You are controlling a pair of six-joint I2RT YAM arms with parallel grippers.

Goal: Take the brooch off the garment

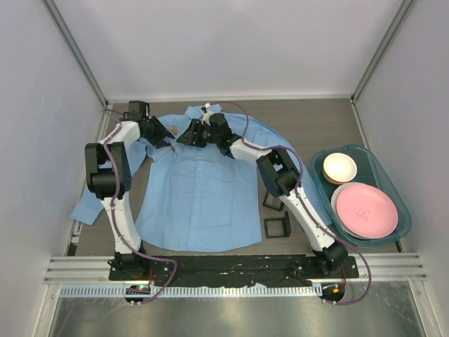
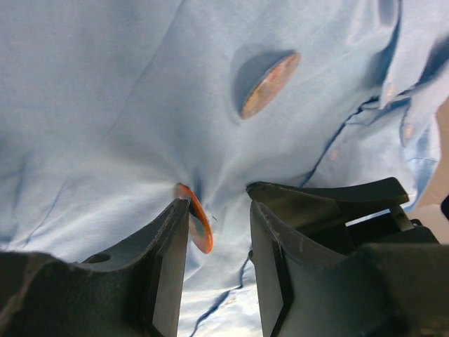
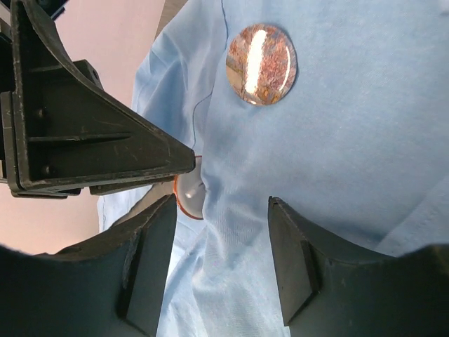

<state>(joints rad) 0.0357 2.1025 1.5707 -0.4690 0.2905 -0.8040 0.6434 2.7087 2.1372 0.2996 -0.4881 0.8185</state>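
1. No words, brand names or numbers can be read in any of the three views.
2. The pink plate (image 1: 366, 210) has a faint mark near its middle. It is too small to make out.
3. The brooch (image 3: 261, 64) has a glossy round face with a mottled reddish pattern. No lettering can be made out on it.

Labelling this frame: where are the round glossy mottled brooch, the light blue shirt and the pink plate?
round glossy mottled brooch (image 3: 261, 64): right wrist view, centre of face.
light blue shirt (image 1: 200, 200): top view, front panel.
pink plate (image 1: 366, 210): top view, its middle.
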